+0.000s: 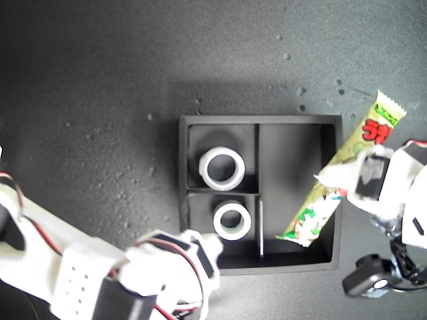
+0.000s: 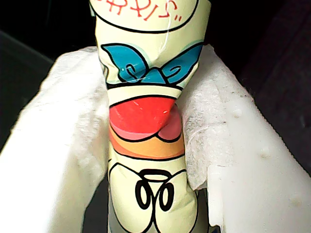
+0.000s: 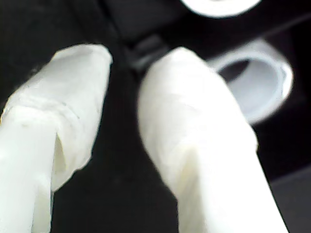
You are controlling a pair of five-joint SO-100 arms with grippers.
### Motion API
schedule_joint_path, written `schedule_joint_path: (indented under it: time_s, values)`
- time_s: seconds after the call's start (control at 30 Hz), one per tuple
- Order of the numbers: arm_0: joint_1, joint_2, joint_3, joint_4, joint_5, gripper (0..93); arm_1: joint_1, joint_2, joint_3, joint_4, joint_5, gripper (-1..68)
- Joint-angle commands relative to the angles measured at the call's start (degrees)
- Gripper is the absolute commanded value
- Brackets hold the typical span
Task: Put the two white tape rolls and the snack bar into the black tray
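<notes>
bright washed-out exterior view, dim upper corners, overexposed white arms, second wrist view blurred, first wrist view sharp

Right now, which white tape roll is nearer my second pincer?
The tape roll in the lower small compartment of the exterior view; the other roll sits in the upper one, farther away.

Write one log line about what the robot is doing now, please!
tape rolls: in black tray | first gripper: holding snack bar | second gripper: open
</notes>
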Motion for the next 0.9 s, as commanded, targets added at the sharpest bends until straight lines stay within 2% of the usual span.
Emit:
schedule_joint_path:
  time_s: [0.0, 0.1, 0.13, 0.2, 0.27, 0.3, 0.37, 0.5, 0.57, 0.67, 0.87]
  values:
    - [-5.2, 22.4, 17.3, 0.9, -4.0, 0.0, -1.3, 0.4, 0.4, 0.7, -0.6, 19.9]
    - [-9.4, 36.7, 34.1, -0.3, -8.1, 0.0, -2.6, 0.4, 0.7, 2.0, -0.3, 33.1]
    - [-10.4, 41.0, 40.6, -2.1, -9.2, 0.0, -3.0, 0.4, 0.4, 2.7, 0.2, 35.7]
    - [-11.1, 49.0, 54.2, -8.3, -10.5, 0.0, -2.8, 0.5, -0.7, 4.2, 2.5, 36.5]
    - [-10.8, 55.0, 66.1, -15.0, -11.7, 0.0, -1.4, 1.1, -2.0, 5.8, 7.9, 33.2]
    - [-10.4, 57.3, 71.5, -17.7, -12.3, 0.0, -0.1, 1.4, -2.6, 6.5, 12.7, 28.7]
    - [-9.4, 61.0, 81.1, -22.9, -14.1, 0.0, 1.1, 1.8, -6.0, 9.4, 23.0, 9.0]
    - [-8.0, 65.7, 96.4, -31.7, -16.9, 0.0, 1.1, 5.2, -11.1, 14.2, 43.4, 1.3]
    - [-7.9, 68.2, 102.9, -35.8, -17.5, 0.0, 0.6, 13.7, -3.8, 9.6, 51.5, -0.3]
    - [-7.9, 74.1, 112.2, -42.1, -16.7, 0.0, 0.7, 35.6, 21.2, -8.1, 56.7, -0.6]
    - [-8.5, 78.9, 121.6, -48.0, -14.6, 0.0, 3.3, 64.4, 53.6, -12.2, 55.6, -0.6]
